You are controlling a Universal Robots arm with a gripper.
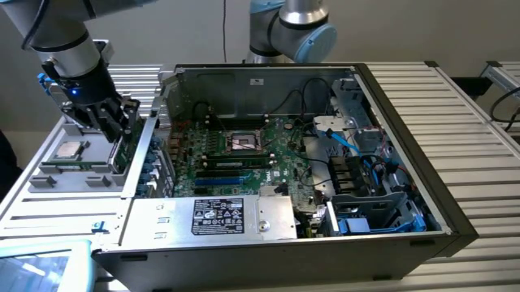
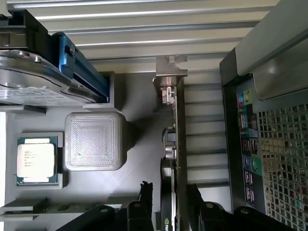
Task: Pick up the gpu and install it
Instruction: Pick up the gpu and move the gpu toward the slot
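Claw (image 1: 122,129) stands spread open, one finger each side of the gpu (image 2: 176,120); computer case (image 1: 228,91) lies open, its black label (image 1: 218,216) unreadable; gpu stands on edge in the grey tray (image 2: 139,110) beside the case; CPU chip (image 2: 36,160) print illegible.

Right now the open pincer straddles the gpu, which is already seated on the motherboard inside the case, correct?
No. The open pincer straddles the gpu, but the card stands on edge in the gray parts tray outside the case, not on the motherboard; the exterior view shows it.
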